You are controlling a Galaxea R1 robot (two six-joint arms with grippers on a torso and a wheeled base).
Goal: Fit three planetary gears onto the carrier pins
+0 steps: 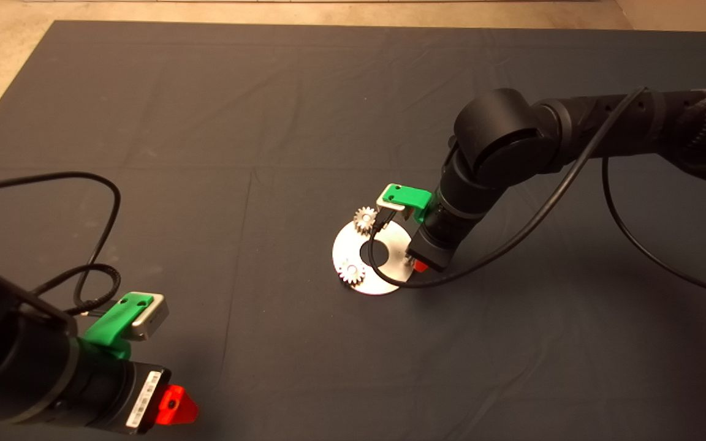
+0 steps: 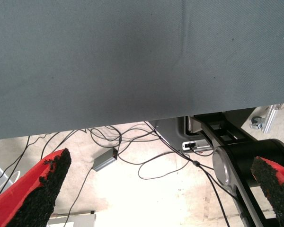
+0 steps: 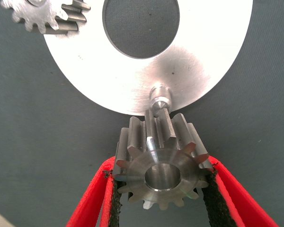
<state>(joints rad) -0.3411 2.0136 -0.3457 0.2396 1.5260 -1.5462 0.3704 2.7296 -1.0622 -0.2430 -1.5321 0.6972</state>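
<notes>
Task progress: 2 of 3 planetary gears are seated on the carrier disc [image 1: 390,269]. In the head view, 1 seated gear [image 1: 364,218] sits at the disc's far edge and the other seated gear [image 1: 352,272] at its near-left edge; each appears to be on its pin.

The right gripper [image 3: 163,187] is at the disc's right side, and its jaws pinch the third gear [image 3: 163,163] across the toothed rim, with the black pads [image 3: 211,201] pressed against the teeth. The right wrist view shows this gear held off the disc, its bore open and unthreaded. The free carrier pin [image 3: 159,97] stands upright near the disc rim, just beyond the gear and not inside the bore.

The left gripper [image 1: 169,407] waits at the mat's [image 1: 206,92] near-left corner, jaws spread wide and empty.

Remaining work, as judged: centre the bore over the free pin, lower the gear until seated, then release. Misalignment could set the gear face on the pin tip
</notes>
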